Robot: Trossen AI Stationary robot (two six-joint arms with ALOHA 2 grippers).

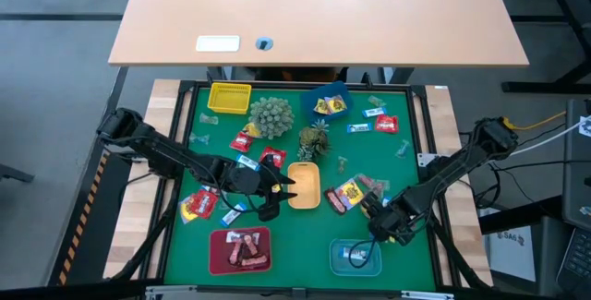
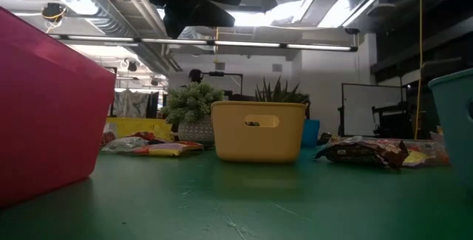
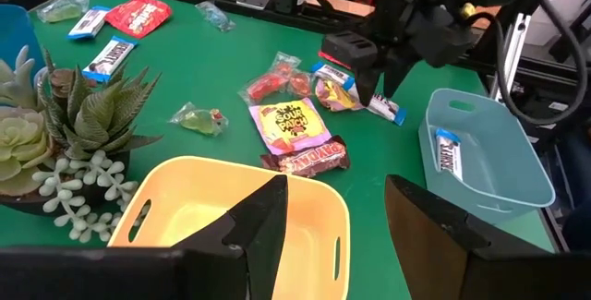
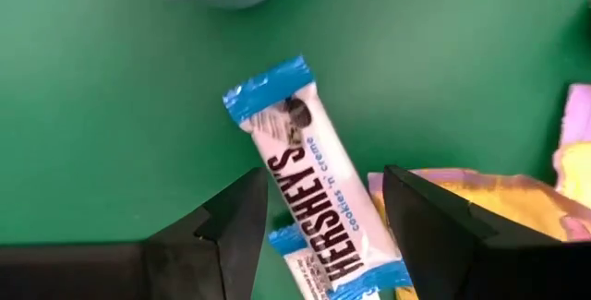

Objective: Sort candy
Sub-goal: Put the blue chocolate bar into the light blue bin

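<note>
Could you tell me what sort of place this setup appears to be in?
Most likely a robotics lab or workshop. The green work mat sits in a black frame beside a plain wooden desk; the low view shows exposed ceiling ducts with strip lights and a whiteboard behind the table.

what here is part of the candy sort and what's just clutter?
Part of the job:
- blue-white wrapped Hershey's bar on the green mat, between the open right gripper's fingers
- yellow Sour Patch packet
- brown wrapped bar
- pale blue plastic tray, one blue-white bar inside
- yellow plastic tray, under the open left gripper

Lying about:
- spiky green artificial plants
</note>
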